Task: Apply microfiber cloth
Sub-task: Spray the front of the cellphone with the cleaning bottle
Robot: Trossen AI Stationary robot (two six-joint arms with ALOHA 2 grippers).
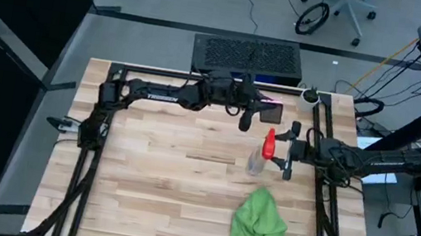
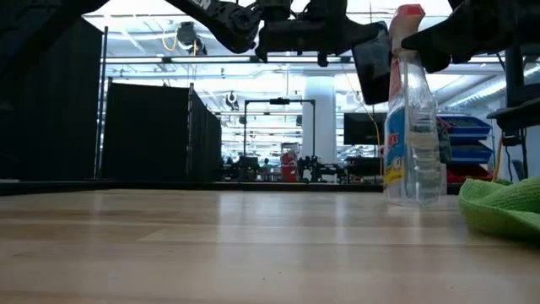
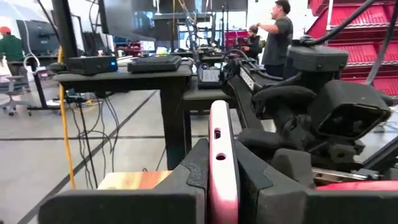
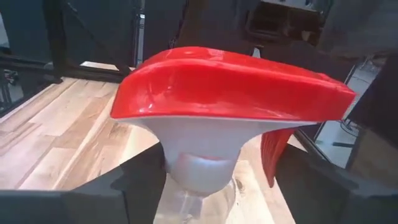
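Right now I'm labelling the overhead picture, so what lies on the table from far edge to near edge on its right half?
Left gripper holding the phone → spray bottle with the right gripper at its red nozzle → microfiber cloth.

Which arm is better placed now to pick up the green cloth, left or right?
Probably right. The right gripper is nearer the microfiber cloth, but it is around the spray bottle neck and must back away first. The left gripper holds the phone at the far edge.
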